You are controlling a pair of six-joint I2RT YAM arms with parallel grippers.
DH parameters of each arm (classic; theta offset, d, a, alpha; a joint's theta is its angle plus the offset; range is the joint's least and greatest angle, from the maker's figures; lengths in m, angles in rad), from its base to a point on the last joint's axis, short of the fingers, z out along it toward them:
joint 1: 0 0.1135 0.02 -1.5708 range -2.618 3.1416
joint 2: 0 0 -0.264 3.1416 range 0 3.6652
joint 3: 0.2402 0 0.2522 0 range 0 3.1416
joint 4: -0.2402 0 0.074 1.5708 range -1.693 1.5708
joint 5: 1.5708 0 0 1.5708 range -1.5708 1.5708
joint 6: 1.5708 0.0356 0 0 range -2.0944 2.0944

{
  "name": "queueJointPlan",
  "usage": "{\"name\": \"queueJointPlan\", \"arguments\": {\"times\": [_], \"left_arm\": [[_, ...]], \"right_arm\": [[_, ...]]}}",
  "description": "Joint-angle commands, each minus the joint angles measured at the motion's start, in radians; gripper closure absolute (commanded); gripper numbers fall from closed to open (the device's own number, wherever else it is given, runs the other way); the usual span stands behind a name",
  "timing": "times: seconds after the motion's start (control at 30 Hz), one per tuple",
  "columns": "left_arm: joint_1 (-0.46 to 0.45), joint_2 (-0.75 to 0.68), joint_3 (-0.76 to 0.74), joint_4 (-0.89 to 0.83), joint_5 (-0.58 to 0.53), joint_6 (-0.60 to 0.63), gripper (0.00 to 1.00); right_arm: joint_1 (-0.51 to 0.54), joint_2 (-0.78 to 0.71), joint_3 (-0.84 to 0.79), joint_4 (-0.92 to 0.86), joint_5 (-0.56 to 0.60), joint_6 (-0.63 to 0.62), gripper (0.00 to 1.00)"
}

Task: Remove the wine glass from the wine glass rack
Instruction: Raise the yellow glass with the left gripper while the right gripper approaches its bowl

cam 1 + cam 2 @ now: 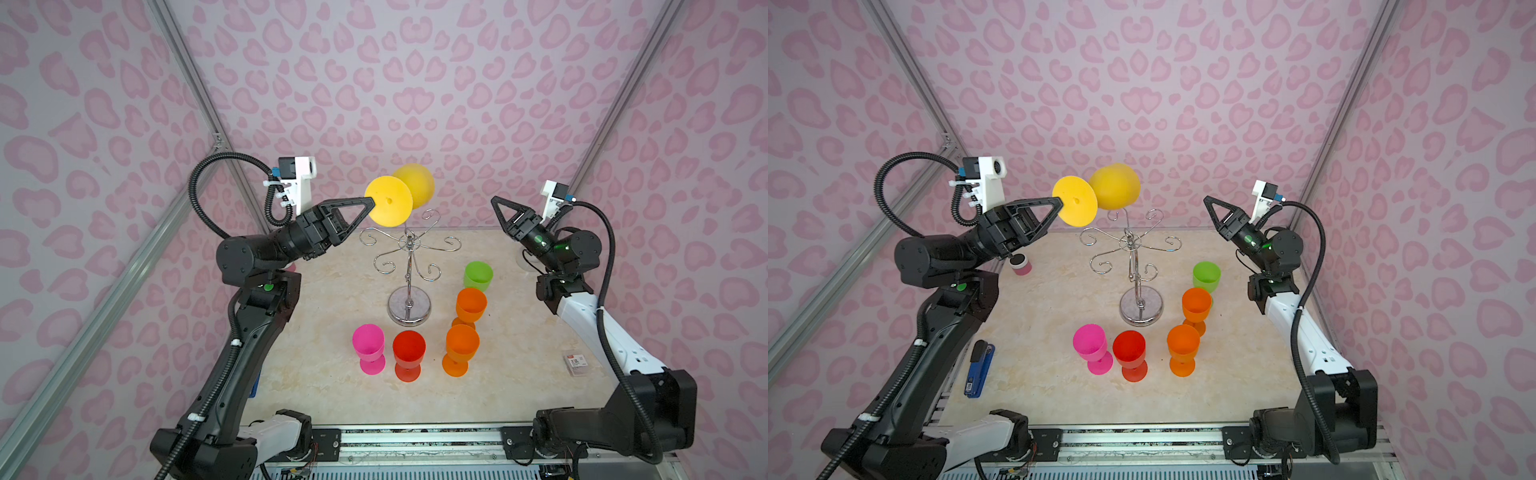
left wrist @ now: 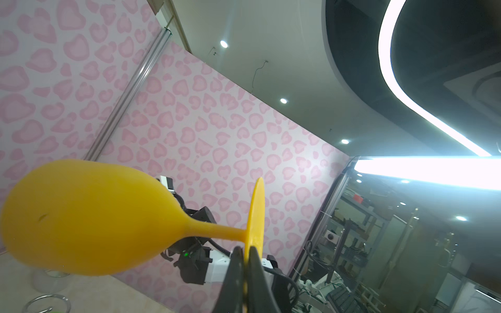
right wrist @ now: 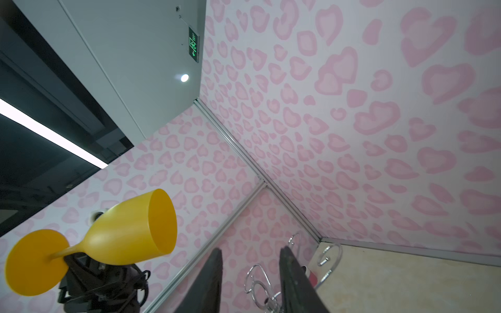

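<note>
Taking the shiny chrome wire rack (image 1: 409, 305) as dial centre in both top views, its near side is fenced. A green plastic cup (image 1: 478, 276) stands at 2 o'clock, an orange plastic goblet (image 1: 471, 305) at 3, a second orange goblet (image 1: 461, 347) at 5, a red goblet (image 1: 409, 353) at 6 and a pink goblet (image 1: 368, 345) at 7.

From 8 to 10 the beige marble tabletop (image 1: 332, 299) lies bare beside the base. Farther out are a blue-and-black stapler (image 1: 980, 370) at 8 and a small pink cylinder with a black top (image 1: 1020, 264) at 10.

At 11 to 12 a yellow plastic wine glass (image 1: 399, 195) hangs sideways in the air by the curled arms. The air from 1 to 3 holds the right gripper.

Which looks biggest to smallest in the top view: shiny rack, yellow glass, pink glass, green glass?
1. shiny rack
2. yellow glass, though it's lifted nearer the camera
3. pink glass
4. green glass, partly hidden, so unsure
</note>
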State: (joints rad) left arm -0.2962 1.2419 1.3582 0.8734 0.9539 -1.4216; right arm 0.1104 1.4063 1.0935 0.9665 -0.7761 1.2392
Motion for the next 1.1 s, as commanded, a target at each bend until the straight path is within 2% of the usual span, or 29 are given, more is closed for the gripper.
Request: {"name": "queueJointPlan", "arguments": {"times": [0.0, 0.13, 0.2, 0.57, 1.07], "left_arm": [[-0.029, 0.056, -0.05, 0.363, -0.08, -0.232, 0.98], [-0.044, 0.155, -0.07, 0.636, -0.154, -0.434, 0.98], [-0.048, 0.198, -0.07, 0.72, -0.191, -0.504, 0.98], [-0.111, 0.273, -0.05, 0.722, -0.206, -0.492, 0.98], [-0.123, 0.326, -0.028, 0.722, -0.228, -0.502, 0.98]], "right_arm": [[0.025, 0.076, 0.032, 0.418, -0.032, 0.262, 0.63], [0.058, 0.12, 0.049, 0.461, -0.031, 0.283, 0.63], [0.069, 0.125, 0.046, 0.463, -0.034, 0.277, 0.62], [0.103, 0.107, 0.029, 0.428, -0.054, 0.222, 0.62], [0.113, 0.108, 0.01, 0.564, -0.041, 0.275, 0.62]]}}
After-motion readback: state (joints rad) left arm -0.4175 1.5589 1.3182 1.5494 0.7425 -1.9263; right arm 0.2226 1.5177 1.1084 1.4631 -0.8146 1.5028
